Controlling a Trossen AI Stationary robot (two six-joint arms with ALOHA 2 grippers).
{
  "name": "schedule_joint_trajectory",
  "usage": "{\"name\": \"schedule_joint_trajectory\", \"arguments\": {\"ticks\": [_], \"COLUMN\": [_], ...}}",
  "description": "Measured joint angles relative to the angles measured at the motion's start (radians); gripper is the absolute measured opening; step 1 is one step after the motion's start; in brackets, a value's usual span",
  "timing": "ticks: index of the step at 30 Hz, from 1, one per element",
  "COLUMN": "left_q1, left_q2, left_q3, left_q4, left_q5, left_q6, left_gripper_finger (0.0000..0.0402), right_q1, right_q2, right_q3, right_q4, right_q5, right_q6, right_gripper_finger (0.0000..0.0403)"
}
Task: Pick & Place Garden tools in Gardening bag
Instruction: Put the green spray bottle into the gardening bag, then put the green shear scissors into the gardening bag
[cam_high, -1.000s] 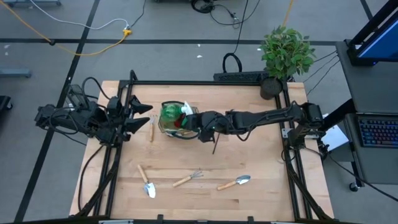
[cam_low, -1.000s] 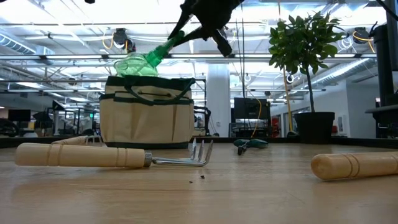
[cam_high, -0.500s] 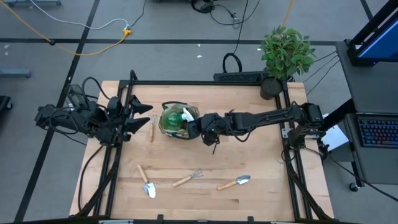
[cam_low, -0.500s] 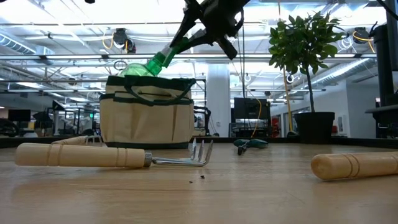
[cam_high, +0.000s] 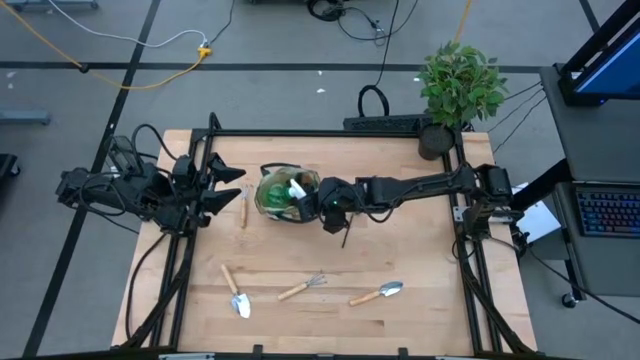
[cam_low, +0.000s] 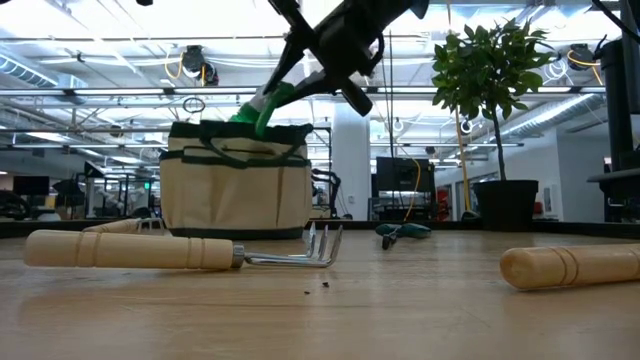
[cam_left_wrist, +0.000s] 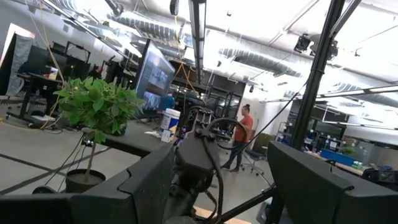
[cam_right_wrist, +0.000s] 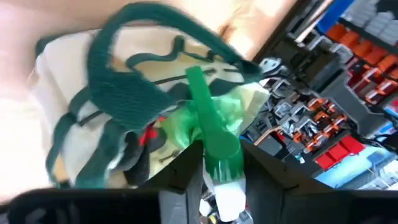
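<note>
- Green spray bottle (cam_high: 283, 190) lowered body-first into the gardening bag (cam_high: 262, 204); neck and white head (cam_right_wrist: 227, 198) protruding above the rim, tilted toward the right arm.
- Bottle neck (cam_low: 268, 100) flanked by the two fingers of the right end effector (cam_high: 318, 200), positioned over the bag's right edge; fingers narrowly parted and close against the neck; firmness of grip not determinable.
- Red item (cam_right_wrist: 147, 135) visible inside the bag beside the bottle; identity not confirmable.
- Bag standing upright at counter (cam_high: 420, 310) mid-rear, green loop handles (cam_right_wrist: 124, 74) flopped outward.
- Thin dark stick (cam_high: 345, 236) lying just right of the bag, below the right arm.
- One wooden-handled item (cam_high: 245, 209) lying just left of the bag; type not determinable.
- Near the front edge, well apart from the bag, left to right: trowel (cam_high: 235, 292), hand rake (cam_high: 302, 288), second trowel (cam_high: 375, 294).
- Green-handled pruning shears (cam_low: 403, 233) resting on the counter behind the rake in the low view.
- Left end effector (cam_high: 228, 186) held idle at the counter's left side, fingers spread wide, nothing between them.
- Potted plant (cam_high: 458, 85) standing at the rear right corner.
</note>
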Motion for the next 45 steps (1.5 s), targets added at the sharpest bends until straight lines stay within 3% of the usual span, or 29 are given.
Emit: {"name": "schedule_joint_trajectory", "arguments": {"ticks": [27,34,39,45], "left_q1": [0.0,0.0,0.0,0.0], "left_q2": [0.0,0.001,0.001,0.001], "left_q3": [0.0,0.0,0.0,0.0], "left_q4": [0.0,-0.021,-0.072,-0.093], "left_q5": [0.0,0.0,0.0,0.002], "left_q6": [0.018,0.049,0.04,0.03], "left_gripper_finger": [0.0267,0.0267,0.0267,0.0267], "right_q1": [-0.058,-0.06,-0.053,-0.064], "right_q2": [0.0,-0.02,-0.064,-0.139], "right_q3": [0.0,0.0,0.001,-0.002], "right_q4": [0.213,0.258,0.065,-0.218], "right_q5": [-0.006,0.037,0.084,0.095], "right_q6": [0.156,0.398,0.604,1.045], "right_gripper_finger": [0.0102,0.0102,0.0091,0.0066]}}
